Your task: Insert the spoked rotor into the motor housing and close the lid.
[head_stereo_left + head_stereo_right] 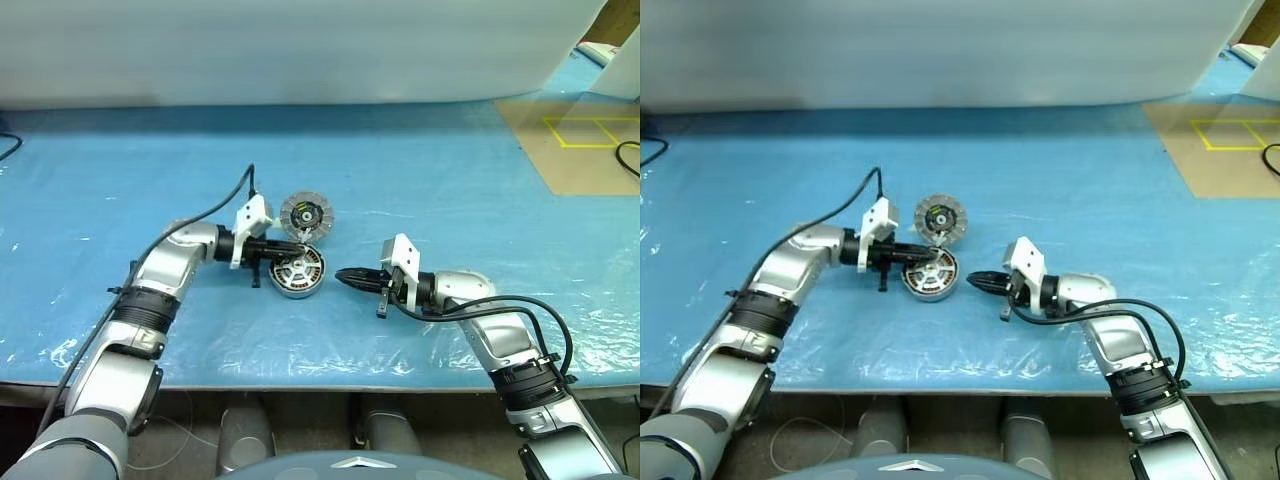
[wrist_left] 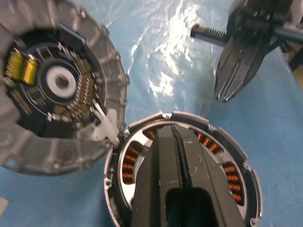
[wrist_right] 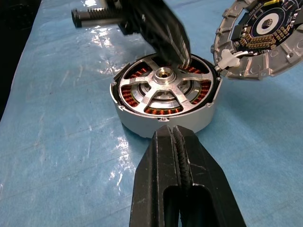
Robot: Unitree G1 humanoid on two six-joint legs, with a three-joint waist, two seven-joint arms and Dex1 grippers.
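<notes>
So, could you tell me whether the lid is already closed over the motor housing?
No, the lid stands swung open beside the motor housing, whose copper windings and spoked rotor are plainly exposed.

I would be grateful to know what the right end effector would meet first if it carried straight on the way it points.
Most likely the outer wall of the motor housing, directly ahead of the shut right end effector.
</notes>
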